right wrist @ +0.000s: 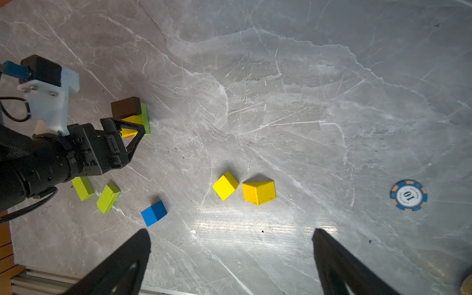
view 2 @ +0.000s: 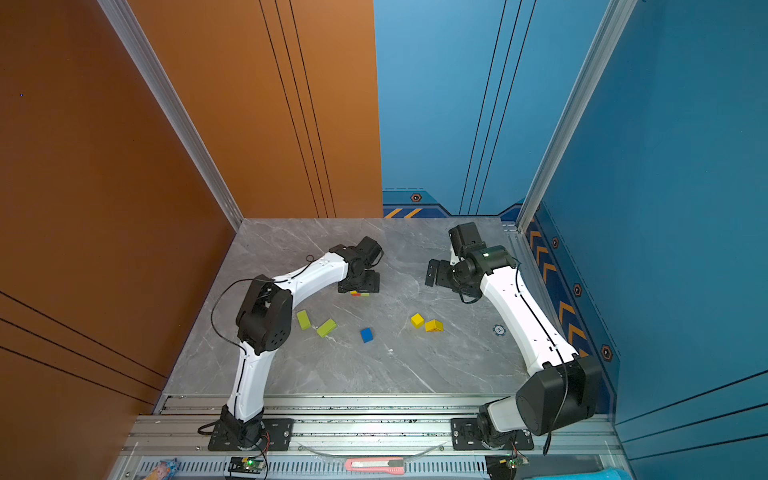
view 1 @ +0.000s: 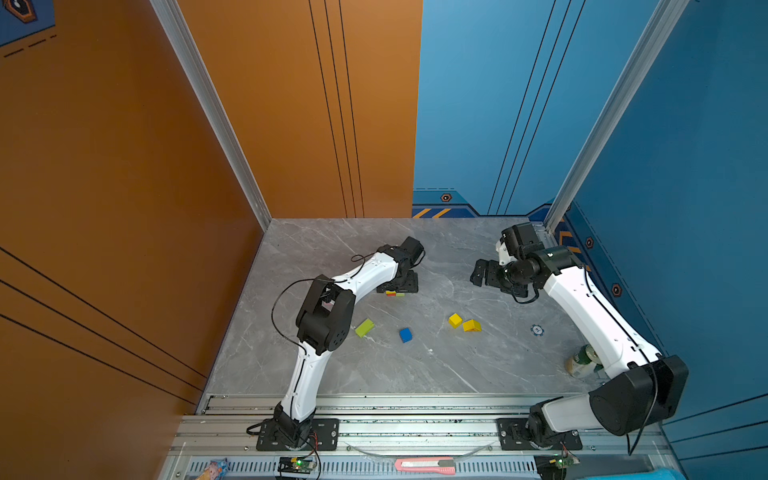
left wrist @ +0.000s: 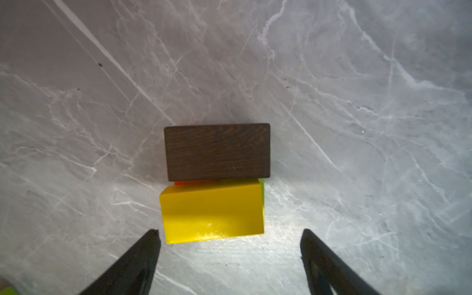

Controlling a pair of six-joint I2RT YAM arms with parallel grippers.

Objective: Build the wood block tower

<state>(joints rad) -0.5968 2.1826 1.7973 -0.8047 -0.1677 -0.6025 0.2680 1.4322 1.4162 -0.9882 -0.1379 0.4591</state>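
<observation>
Currently the tower point(right wrist: 132, 117) is only getting started, at the back-centre of the grey marbled worktop point(view 1: 415, 365). A dark brown wood block point(left wrist: 217, 152) and a yellow wood bar point(left wrist: 212, 210) are lying side by side, touching, across a red wood block point(left wrist: 194, 182) and a lime-green wood bar point(left wrist: 261, 189), both showing only as slivers in the left wrist view. The left gripper point(left wrist: 229, 237) is hovering right over that stack w/ jaws standing wide either side of the yellow bar, not touching it and holding nothing. The right gripper point(right wrist: 231, 235) is hanging above the back-right of the worktop, jaws fully apart, also empty. I'd say layer two is down and squaring up the skewed yellow bar is the step in hand. That's calling for a brief closing of the jaws on the yellow bar to straighten it, then opening them again. Loose pieces, nearer the front: a loose lime-green bar point(view 2: 304, 320) w/ a second loose lime-green bar point(view 2: 326, 327) just beside it, 1 blue cube point(view 2: 366, 335), 1 yellow cube point(view 2: 417, 320), and 1 yellow triangular prism point(view 2: 434, 326) beside that cube. Totals showing: 3 lime-green bars, 3 yellow pieces, 1 blue, 1 brown, 1 red, so 9 blocks; no pink one is showing.
</observation>
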